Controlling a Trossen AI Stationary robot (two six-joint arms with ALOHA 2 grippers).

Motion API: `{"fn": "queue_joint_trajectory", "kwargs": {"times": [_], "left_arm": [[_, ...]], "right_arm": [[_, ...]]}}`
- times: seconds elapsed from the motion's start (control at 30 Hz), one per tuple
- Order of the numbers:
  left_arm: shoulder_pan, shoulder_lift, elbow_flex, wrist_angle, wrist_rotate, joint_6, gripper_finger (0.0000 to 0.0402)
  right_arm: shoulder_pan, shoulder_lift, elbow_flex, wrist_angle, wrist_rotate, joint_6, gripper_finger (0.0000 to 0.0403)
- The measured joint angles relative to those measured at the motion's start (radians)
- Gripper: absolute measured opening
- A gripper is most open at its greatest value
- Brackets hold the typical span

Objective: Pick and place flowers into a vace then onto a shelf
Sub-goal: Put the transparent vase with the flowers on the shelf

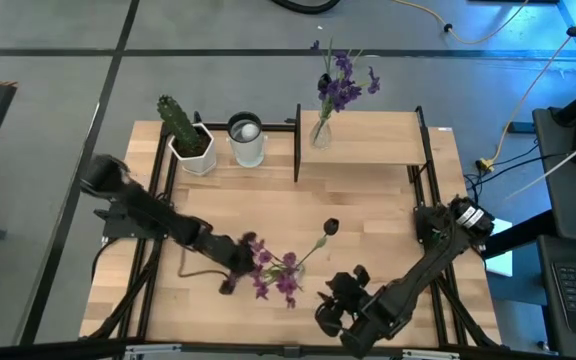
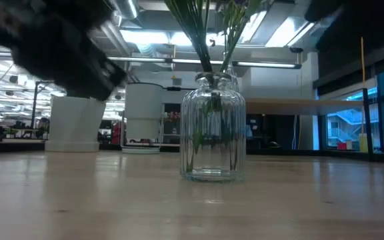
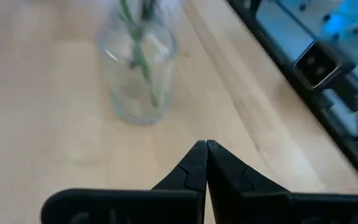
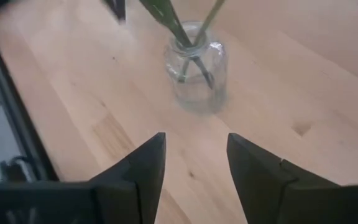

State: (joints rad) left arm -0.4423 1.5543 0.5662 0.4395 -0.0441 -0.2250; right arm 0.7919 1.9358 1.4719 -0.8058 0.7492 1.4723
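From above, the bench [image 1: 368, 200] carried a glass vase [image 1: 293, 268] near its front edge, leaning in the picture, with pink flowers [image 1: 273, 272] in it. The left gripper [image 1: 230, 283] sat just beside those blooms, pinched shut and holding nothing. The right gripper [image 1: 340, 300] hung near the front edge, to the right of the vase, with its fingers partly apart and empty. The shelf [image 1: 368, 140] stood along the back edge, with a second vase [image 1: 320, 133] of dark flowers [image 1: 343, 85] on it. A cactus [image 1: 180, 125] in a white pot and a white cup [image 1: 247, 140] stood at the back left.

From bench height, the vase [image 2: 213, 127] stood upright on the wood with green stems [image 2: 205, 40] rising out of it.

The left wrist view showed its gripper [image 3: 206, 149] closed tight, tips touching, with the vase [image 3: 138, 62] ahead of it.

The right wrist view showed its gripper [image 4: 194, 155] with a gap between the fingers, and the vase [image 4: 196, 65] with stems in it ahead.
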Motion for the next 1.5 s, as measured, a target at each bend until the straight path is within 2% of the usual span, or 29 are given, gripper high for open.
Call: {"fn": "queue_joint_trajectory", "kwargs": {"times": [0.2, 0.33, 0.47, 0.6, 0.73, 0.9, 1.03, 1.17, 1.27, 1.5], "left_arm": [[-0.003, -0.352, -0.166, -0.024, -0.095, -0.049, 0.0003], [-0.014, -0.544, -0.260, -0.023, -0.147, -0.108, 0.0003], [-0.016, -0.702, -0.320, -0.023, -0.119, -0.111, 0.0003], [-0.016, -0.814, -0.349, -0.032, -0.090, -0.097, 0.0003], [-0.016, -0.872, -0.349, -0.052, -0.089, -0.095, 0.0003], [-0.016, -0.884, -0.349, -0.058, -0.089, -0.095, 0.0003], [-0.016, -0.884, -0.349, -0.100, -0.089, -0.095, 0.0003], [-0.016, -0.883, -0.349, -0.149, -0.089, -0.099, 0.0003], [-0.016, -0.883, -0.349, -0.163, -0.089, -0.121, 0.0003], [-0.016, -0.883, -0.349, -0.163, -0.093, -0.128, 0.0003]], "right_arm": [[-0.011, 0.000, 0.000, 0.074, 0.011, -0.011, 0.0174], [-0.027, 0.000, 0.000, 0.126, 0.024, -0.050, 0.0174], [-0.064, 0.000, -0.002, 0.150, -0.001, -0.153, 0.0180], [-0.103, 0.000, -0.024, 0.181, -0.036, -0.200, 0.0219], [-0.127, 0.000, -0.039, 0.172, -0.099, -0.194, 0.0284], [-0.135, 0.000, -0.039, 0.188, -0.092, -0.198, 0.0335], [-0.144, 0.020, -0.039, 0.188, -0.074, -0.240, 0.0343], [-0.153, 0.058, -0.039, 0.241, 0.016, -0.328, 0.0344], [-0.160, 0.077, -0.039, 0.265, 0.057, -0.330, 0.0344], [-0.178, 0.079, -0.039, 0.275, 0.062, -0.356, 0.0344]]}}
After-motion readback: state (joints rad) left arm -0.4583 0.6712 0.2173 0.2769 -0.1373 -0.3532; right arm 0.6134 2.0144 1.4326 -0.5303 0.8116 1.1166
